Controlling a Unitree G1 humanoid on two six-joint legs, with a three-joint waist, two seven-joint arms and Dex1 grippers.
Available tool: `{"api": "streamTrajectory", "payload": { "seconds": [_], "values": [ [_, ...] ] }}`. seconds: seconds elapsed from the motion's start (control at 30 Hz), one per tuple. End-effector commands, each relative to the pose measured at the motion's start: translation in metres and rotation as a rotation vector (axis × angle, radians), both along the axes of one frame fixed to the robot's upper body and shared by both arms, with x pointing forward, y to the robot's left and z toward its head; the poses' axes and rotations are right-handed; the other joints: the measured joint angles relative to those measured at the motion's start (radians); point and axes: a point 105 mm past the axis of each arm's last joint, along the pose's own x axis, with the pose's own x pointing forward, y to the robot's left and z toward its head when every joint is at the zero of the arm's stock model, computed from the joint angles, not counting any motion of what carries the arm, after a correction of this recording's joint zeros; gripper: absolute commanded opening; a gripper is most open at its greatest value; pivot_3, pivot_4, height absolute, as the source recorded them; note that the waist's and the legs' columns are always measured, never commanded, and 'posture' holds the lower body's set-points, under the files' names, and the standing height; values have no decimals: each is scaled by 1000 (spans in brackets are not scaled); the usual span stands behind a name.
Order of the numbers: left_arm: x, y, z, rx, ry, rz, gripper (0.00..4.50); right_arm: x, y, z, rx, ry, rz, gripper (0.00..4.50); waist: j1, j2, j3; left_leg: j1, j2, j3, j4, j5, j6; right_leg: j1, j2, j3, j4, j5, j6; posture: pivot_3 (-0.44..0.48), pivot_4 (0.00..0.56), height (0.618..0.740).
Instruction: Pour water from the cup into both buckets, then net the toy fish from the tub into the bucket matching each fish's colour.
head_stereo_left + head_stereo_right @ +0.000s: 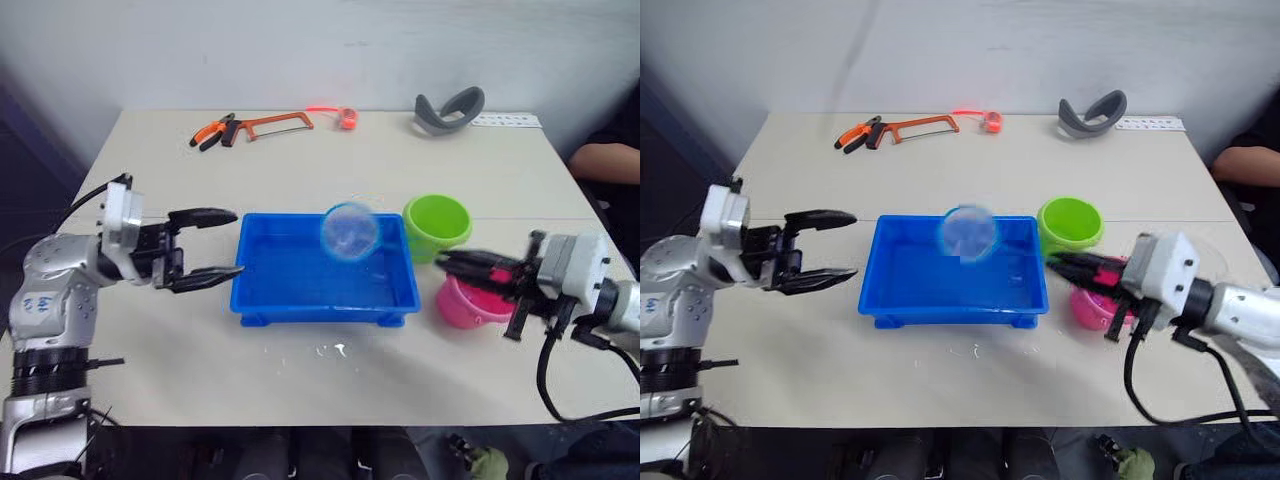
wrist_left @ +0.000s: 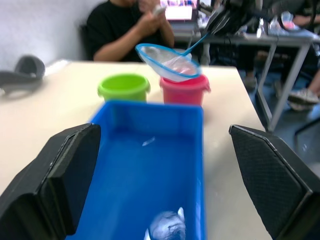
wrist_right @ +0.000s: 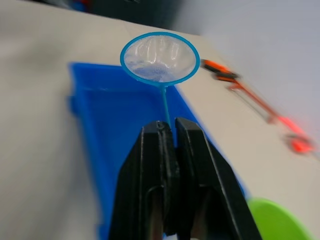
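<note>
Black fingers of the right end effector (image 3: 170, 131) pinch the net (image 3: 159, 57) by its thin handle, holding the hoop above the far side of the tub (image 1: 300, 285). Left of the tub, the left end effector (image 1: 207, 250) gapes open and empty. Green bucket (image 1: 437, 224) and pink bucket (image 1: 462, 302) stand just right of the tub. That slim handle may twist in the pinch, tipping any catch onto the worktop (image 1: 330, 370).

blue tub (image 1: 300, 290) mid-table, net (image 1: 349, 231) raised over it, green bucket (image 1: 437, 225), pink bucket (image 1: 462, 304) beside
</note>
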Motion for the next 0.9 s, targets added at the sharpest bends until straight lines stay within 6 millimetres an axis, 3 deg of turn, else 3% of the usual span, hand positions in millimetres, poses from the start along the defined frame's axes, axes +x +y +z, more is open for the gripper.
{"api": "streamTrajectory", "payload": {
  "seconds": [0.03,0.23,0.33,0.5,0.67,0.83,0.9],
  "values": [
    [-23,2,4,53,-35,-63,4479,-16,25,-27,-31,43,143,0,4,-1,0,0,0,-1,0,0,0,1,-1,-1,-1,0,0,0,150,740],
    [-57,1,-19,80,94,-91,4479,-23,50,-82,-84,85,264,0,7,-1,0,0,-1,-2,0,-1,0,3,-2,-2,-4,0,0,0,150,740],
    [-64,-2,-27,88,126,-87,4479,-26,58,-101,-87,119,300,0,11,-1,0,1,-1,-3,0,-1,0,3,-1,-3,-3,0,0,0,150,740],
    [-69,-7,-36,69,162,-64,4479,-10,62,-135,-111,149,259,0,11,-1,0,9,-2,-2,0,-2,-1,10,-2,-3,-5,0,0,0,150,740],
    [-73,-8,-44,84,193,-73,4479,8,62,-147,-123,119,215,0,8,-1,0,10,-2,-1,-2,-2,-2,10,-2,-2,-4,-1,-1,0,150,740],
    [-69,-6,-48,101,199,-70,4479,9,62,-156,-120,154,226,0,7,0,0,10,-1,-1,-2,-3,-2,9,-1,-2,-1,-1,-1,0,150,740],
    [-69,-3,-50,120,195,-76,4500,12,63,-154,-94,161,204,846,4,0,0,10,-1,-1,-2,-3,-2,9,-1,-2,-1,-1,-1,0,150,740]
  ]
}}
